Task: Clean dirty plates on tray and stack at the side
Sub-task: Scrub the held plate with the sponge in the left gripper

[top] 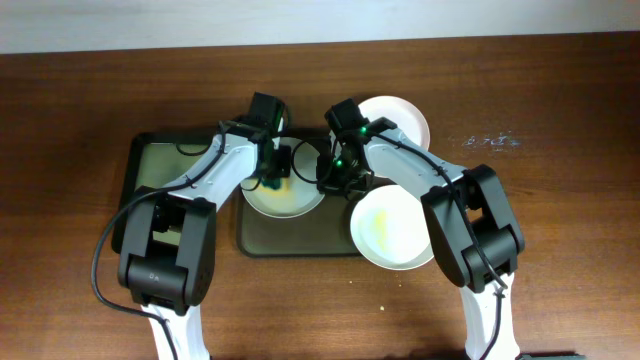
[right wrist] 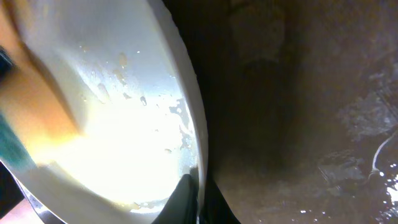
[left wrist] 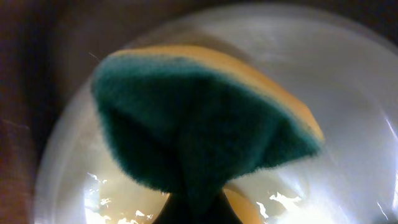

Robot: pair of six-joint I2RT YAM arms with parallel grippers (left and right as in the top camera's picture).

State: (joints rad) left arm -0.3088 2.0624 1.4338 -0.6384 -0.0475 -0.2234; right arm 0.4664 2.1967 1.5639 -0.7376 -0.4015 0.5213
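Observation:
A white plate with yellow smears lies on the dark olive tray. My left gripper is shut on a green and yellow sponge and presses it onto this plate; its fingers are mostly hidden by the sponge. My right gripper is shut on the plate's right rim, and its fingers pinch the rim of the plate. A second plate with a yellow smear lies over the tray's right end. A third, clean plate sits on the table behind.
A smaller black-rimmed tray with a greenish inside lies at the left under my left arm. The sponge's edge shows at the left of the right wrist view. The brown wooden table surrounds everything.

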